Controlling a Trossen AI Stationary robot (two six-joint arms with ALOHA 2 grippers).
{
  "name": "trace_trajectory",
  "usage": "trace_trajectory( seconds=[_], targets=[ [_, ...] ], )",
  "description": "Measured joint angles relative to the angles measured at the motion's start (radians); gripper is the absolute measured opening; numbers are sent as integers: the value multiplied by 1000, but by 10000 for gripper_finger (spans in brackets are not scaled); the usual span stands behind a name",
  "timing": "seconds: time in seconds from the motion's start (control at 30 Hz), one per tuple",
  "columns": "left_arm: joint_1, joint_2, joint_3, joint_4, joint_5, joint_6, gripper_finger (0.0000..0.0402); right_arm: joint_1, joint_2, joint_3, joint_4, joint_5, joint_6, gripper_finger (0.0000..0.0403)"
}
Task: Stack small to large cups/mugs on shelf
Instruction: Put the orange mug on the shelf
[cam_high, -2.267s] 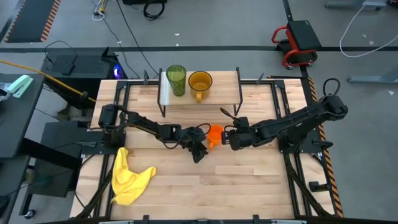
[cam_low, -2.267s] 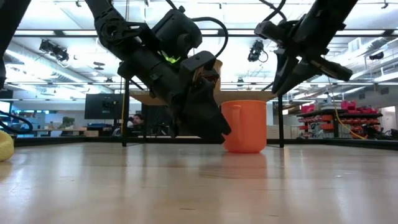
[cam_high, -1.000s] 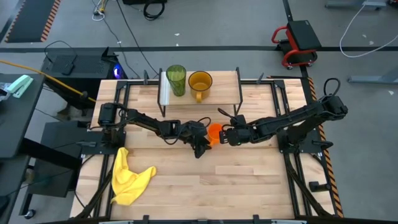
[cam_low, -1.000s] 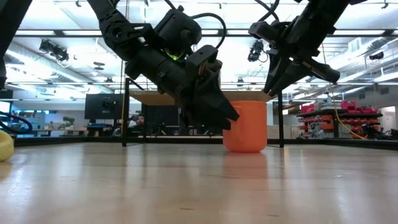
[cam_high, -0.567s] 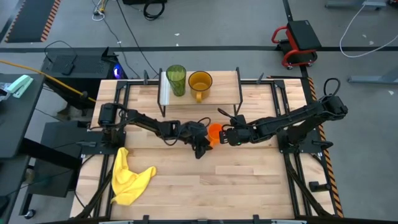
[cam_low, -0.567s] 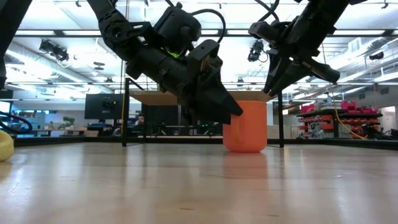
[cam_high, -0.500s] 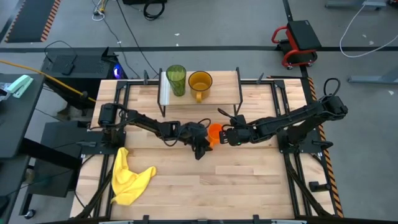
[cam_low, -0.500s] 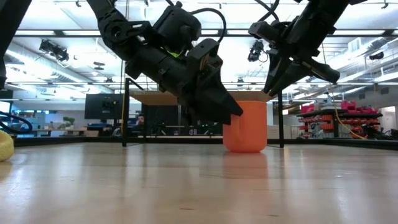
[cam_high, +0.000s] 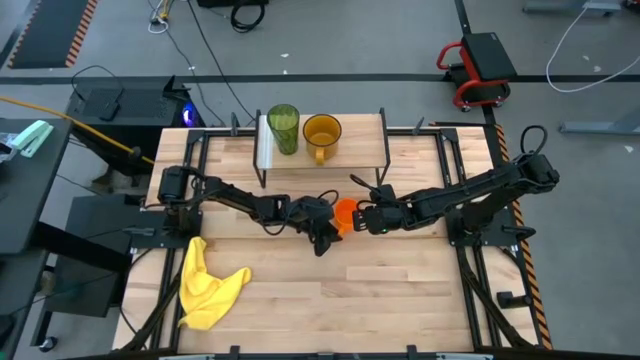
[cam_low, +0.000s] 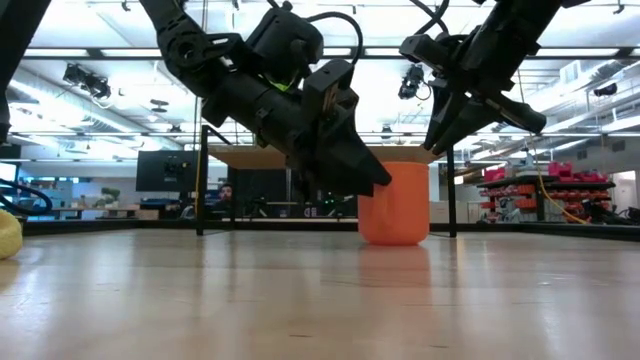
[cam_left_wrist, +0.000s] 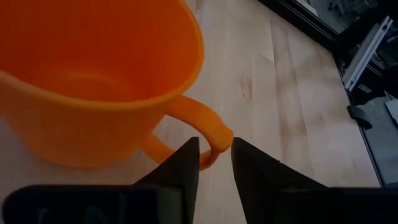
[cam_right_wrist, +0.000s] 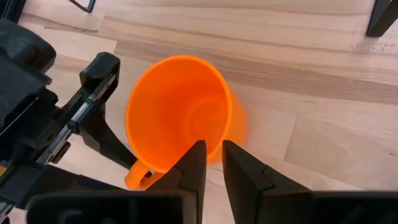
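The bright orange mug (cam_high: 345, 213) stands upright on its base on the table, in front of the shelf (cam_high: 365, 135). The green tumbler (cam_high: 283, 128) and the amber mug (cam_high: 321, 132) stand on the shelf's board. My left gripper (cam_high: 331, 229) is at the orange mug's near-left side, part open around its handle. My right gripper (cam_high: 362, 216) is at the mug's right side with its fingers nearly together. In the low view its tips (cam_low: 432, 146) are just above the rim, apart from it. In the right wrist view (cam_right_wrist: 213, 155) they stand over the rim. My left gripper has the outer curve of the orange mug's handle (cam_left_wrist: 215, 133) between its two fingers, not yet closed on it. The fingers come from the table's left, slanting down (cam_low: 380, 180). The mug stays upright with its base on the table.
A crumpled yellow cloth (cam_high: 210, 285) lies at the near left of the table. The shelf's black legs (cam_low: 452, 190) stand just behind the orange mug. Both arms meet at the table's middle. Bare wood lies toward the near edge (cam_high: 400, 300).
My left gripper has edged a little toward the table's right, closing in on the orange mug's handle. The mug has stayed standing in its place. My right gripper has kept still above the rim.
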Motion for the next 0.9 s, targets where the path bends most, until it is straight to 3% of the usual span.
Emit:
trace_trajectory(
  seconds=[0.4,0.9],
  targets=[
    [0,0,0,16,-13,1,46,0,0,0,0,0,0,61],
    [0,0,0,19,-24,-8,34,0,0,0,1,0,-11,61]
  ],
)
